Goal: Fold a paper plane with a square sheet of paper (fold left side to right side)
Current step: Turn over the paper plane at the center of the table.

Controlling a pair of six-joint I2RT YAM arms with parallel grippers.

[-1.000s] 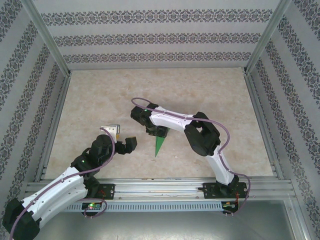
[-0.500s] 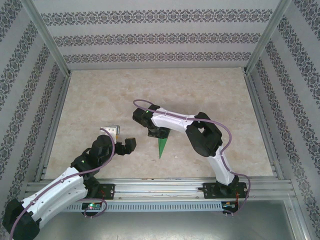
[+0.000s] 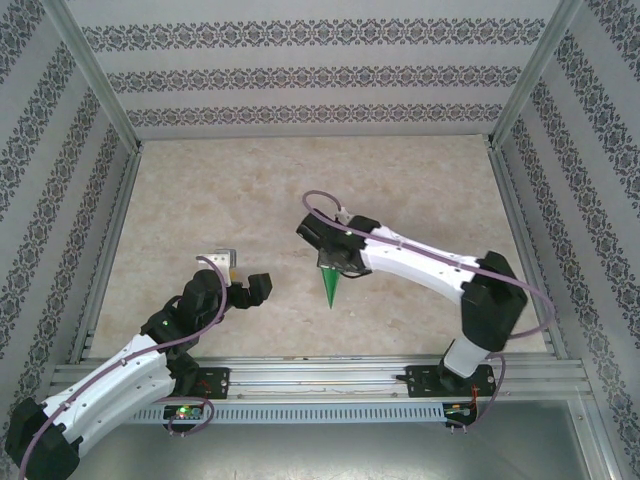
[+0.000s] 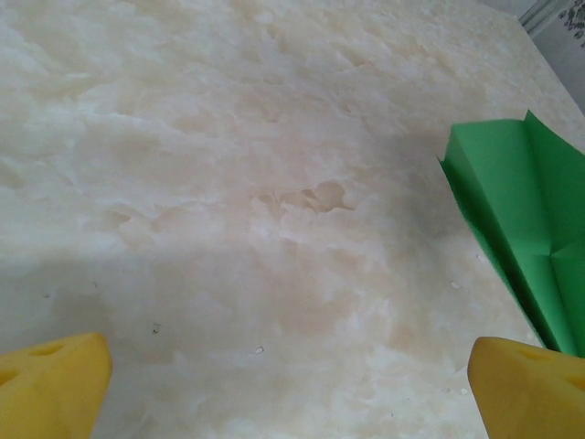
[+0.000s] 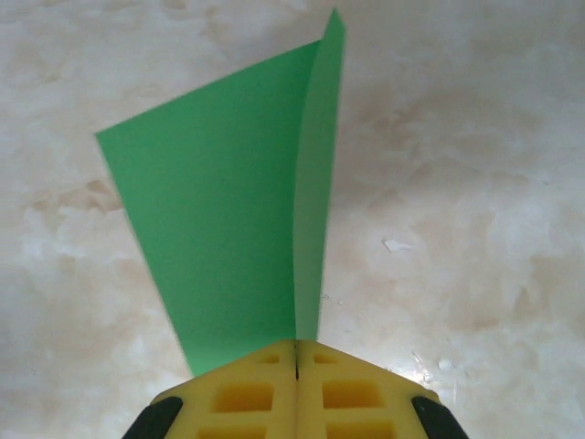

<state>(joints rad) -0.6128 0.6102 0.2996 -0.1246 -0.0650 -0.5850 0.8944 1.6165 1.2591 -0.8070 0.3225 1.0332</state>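
Observation:
The green paper, folded into a narrow pointed paper plane (image 3: 330, 288), hangs from my right gripper (image 3: 334, 266) near the table's middle, its tip pointing toward the near edge. In the right wrist view the yellow pads (image 5: 247, 398) are pressed together on the plane's (image 5: 238, 210) central crease, and one wing spreads to the left. My left gripper (image 3: 246, 276) hovers to the left of the plane. It is open, with yellow fingertips (image 4: 50, 384) wide apart and nothing between them. The plane (image 4: 521, 215) lies at its right edge of view.
The tabletop (image 3: 200, 200) is pale marble-patterned. Aluminium rails (image 3: 300, 372) frame it on all sides, with patterned walls (image 3: 300, 75) behind and beside. Open room lies across the far half and to the right.
My right gripper has shut on the plane. The right arm has stretched out, its elbow swinging right, and the plane has shifted slightly right. The left arm has barely moved.

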